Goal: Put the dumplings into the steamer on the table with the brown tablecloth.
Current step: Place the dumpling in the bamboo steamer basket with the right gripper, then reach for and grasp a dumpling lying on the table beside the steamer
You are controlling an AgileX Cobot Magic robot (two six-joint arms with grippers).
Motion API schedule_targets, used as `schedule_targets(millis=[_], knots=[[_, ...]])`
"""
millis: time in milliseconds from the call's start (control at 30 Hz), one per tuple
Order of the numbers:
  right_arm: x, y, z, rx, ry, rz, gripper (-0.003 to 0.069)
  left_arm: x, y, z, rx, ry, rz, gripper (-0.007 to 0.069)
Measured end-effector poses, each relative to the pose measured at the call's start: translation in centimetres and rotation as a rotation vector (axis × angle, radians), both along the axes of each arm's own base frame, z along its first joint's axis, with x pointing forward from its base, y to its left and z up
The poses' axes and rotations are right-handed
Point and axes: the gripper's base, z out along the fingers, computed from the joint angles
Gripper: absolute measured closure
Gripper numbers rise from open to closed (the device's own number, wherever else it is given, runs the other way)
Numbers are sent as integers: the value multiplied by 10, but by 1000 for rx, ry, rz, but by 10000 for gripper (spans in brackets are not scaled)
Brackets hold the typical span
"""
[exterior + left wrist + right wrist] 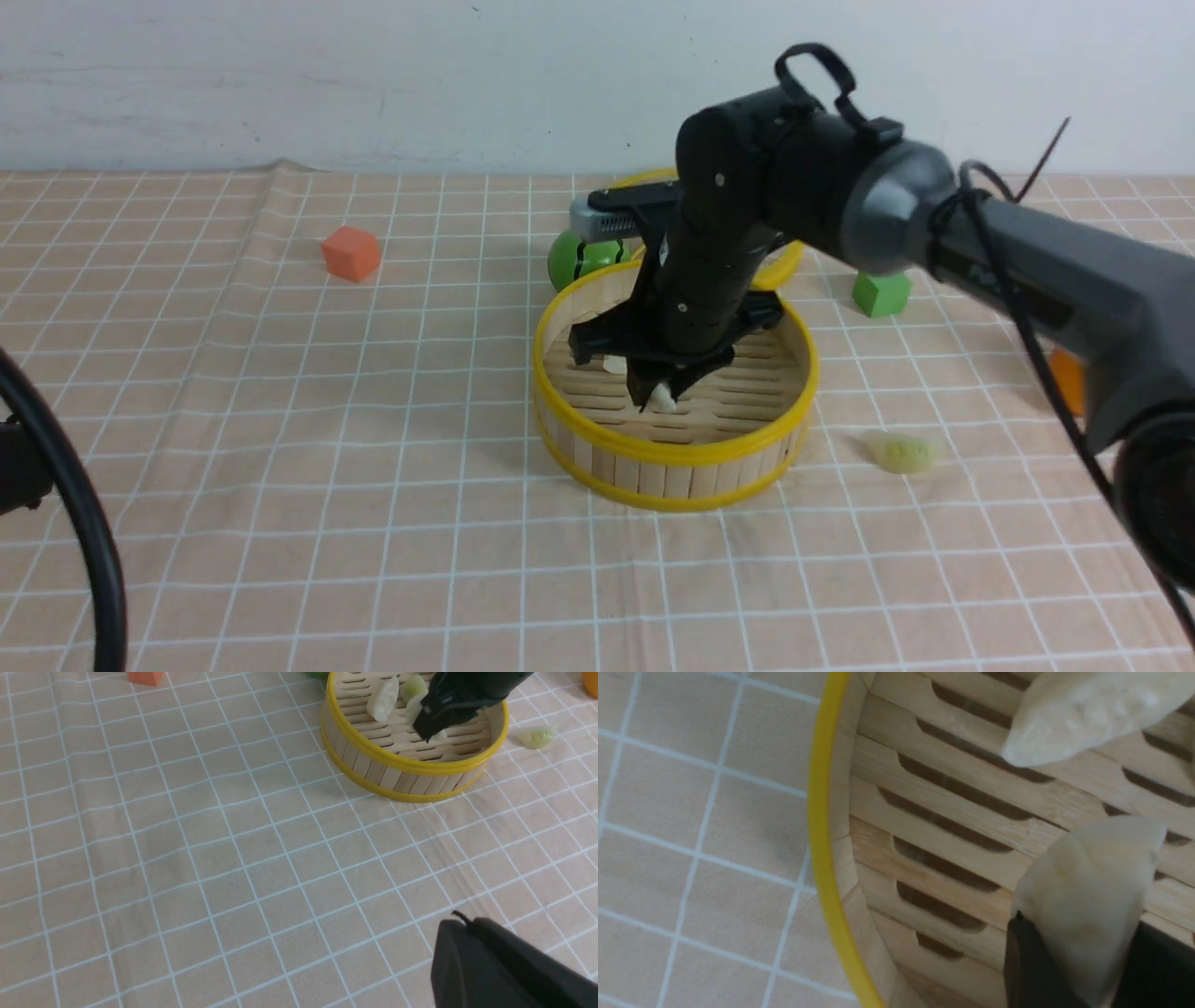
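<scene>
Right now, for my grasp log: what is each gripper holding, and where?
Right gripper pinches a cream dumpling by one end; left gripper cannot be told.

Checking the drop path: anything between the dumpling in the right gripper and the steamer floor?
Nothing visible. The right gripper holds the cream dumpling inside the steamer rim, over bare slats. The other cream dumpling lies off to one side, apart from it.

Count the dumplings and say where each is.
4. A white one and a green one lie in the steamer; the right end effector holds a second white one over it; a second green one lies on the cloth.
</scene>
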Motion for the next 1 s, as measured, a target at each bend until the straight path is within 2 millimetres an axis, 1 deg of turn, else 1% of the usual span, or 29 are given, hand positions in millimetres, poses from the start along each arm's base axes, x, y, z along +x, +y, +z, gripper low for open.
schedule_targets(millis=[100, 167, 267, 300, 333, 367, 400, 433, 467, 500, 567, 600, 633, 667, 700, 733, 767, 800, 833, 900, 933, 967, 1000], knots=[[6, 4, -17, -13, 22, 0, 438, 0, 0, 0, 4, -2, 2, 638], [7, 4, -21, -17, 29, 0, 429, 0, 1, 0, 8, -5, 4, 638], [7, 5, -20, -17, 29, 1, 354, 1, 2, 0, 20, -12, 10, 635], [7, 4, -19, -19, 31, 1, 296, 1, 2, 0, 23, -14, 11, 634], [7, 4, -18, -23, 31, 7, 263, 1, 2, 0, 24, -15, 12, 634], [6, 4, -18, -26, 34, 8, 246, 1, 2, 0, 25, -16, 12, 634], [4, 2, -10, -40, 35, 30, 186, 1, 2, 0, 24, -16, 12, 634], [1, 0, 0, -51, 30, 54, 148, 1, 2, 0, 24, -17, 12, 634], [0, -1, 2, -56, 28, 63, 137, 1, 2, 0, 24, -17, 12, 634], [-5, -5, 16, -75, 23, 100, 105, 1, 2, 1, 23, -18, 12, 634], [-11, -9, 41, -80, -19, 147, 84, 1, 2, 1, 23, -18, 12, 634], [-13, -12, 49, -82, -38, 162, 80, 1, 2, 1, 23, -19, 12, 634], [-16, -17, 64, -77, -69, 179, 79, 1, 2, 1, 21, -23, 11, 632], [-18, -22, 71, -75, -79, 180, 80, 2, 2, 1, 20, -24, 11, 631], [-22, -30, 83, -67, -98, 181, 82, 2, 2, 1, 18, -28, 10, 631], [-22, -34, 87, -65, -101, 175, 83, 2, 2, 1, 18, -28, 10, 630], [-24, -45, 93, -62, -105, 162, 86, 2, 2, 1, 17, -28, 10, 630], [-26, -61, 99, -64, -102, 144, 92, 2, 2, 1, 17, -29, 10, 630], [-27, -79, 101, -75, -93, 131, 97, 2, 2, 2, 16, -30, 10, 628], [-28, -104, 100, -95, -75, 121, 104, 1, 1, 2, 11, -28, 8, 627], [-28, -126, 96, -117, -54, 119, 106, 1, 1, 2, 7, -27, 6, 627], [-27, -140, 91, -134, -38, 122, 107, 1, 1, 2, 3, -26, 4, 627], [-27, -150, 86, -146, -23, 128, 108, 1, 0, 2, 0, -23, 3, 627]])
